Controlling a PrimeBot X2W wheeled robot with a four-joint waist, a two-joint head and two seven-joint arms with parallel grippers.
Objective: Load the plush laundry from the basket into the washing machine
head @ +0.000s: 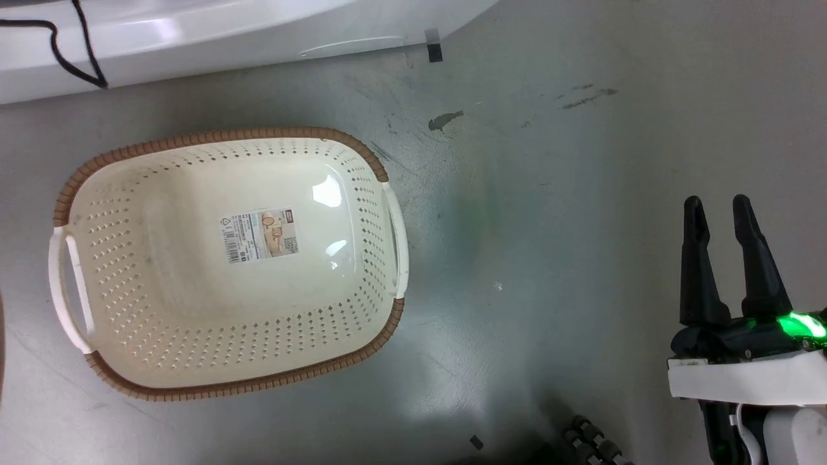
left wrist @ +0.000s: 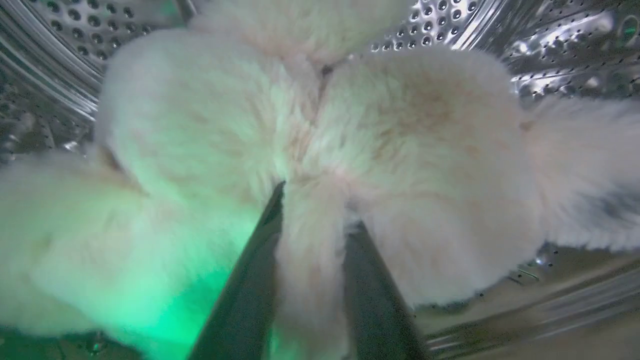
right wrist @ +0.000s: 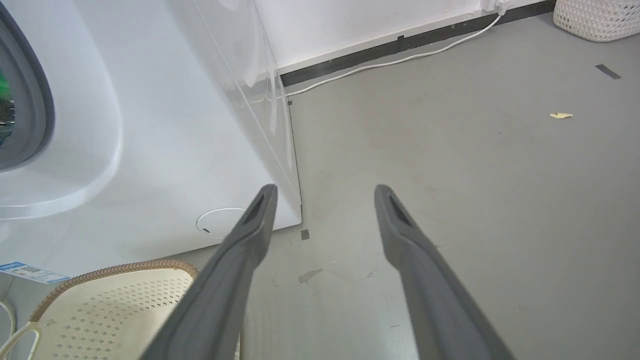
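In the drum [left wrist: 550, 30], centre frame, lies the plush [left wrist: 200, 125] — left gripper [left wrist: 316, 220] fingers pinch a tuft of its fur. Lower right, over the floor [head: 549, 226] — right gripper [head: 718, 205], fingers spread; basket [head: 129, 271] at left.

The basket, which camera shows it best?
The head view: the whole basket shows from above, with rim, both handles and floor label. The right wrist view catches one corner at its lower left. The left wrist view faces the plush laundry.
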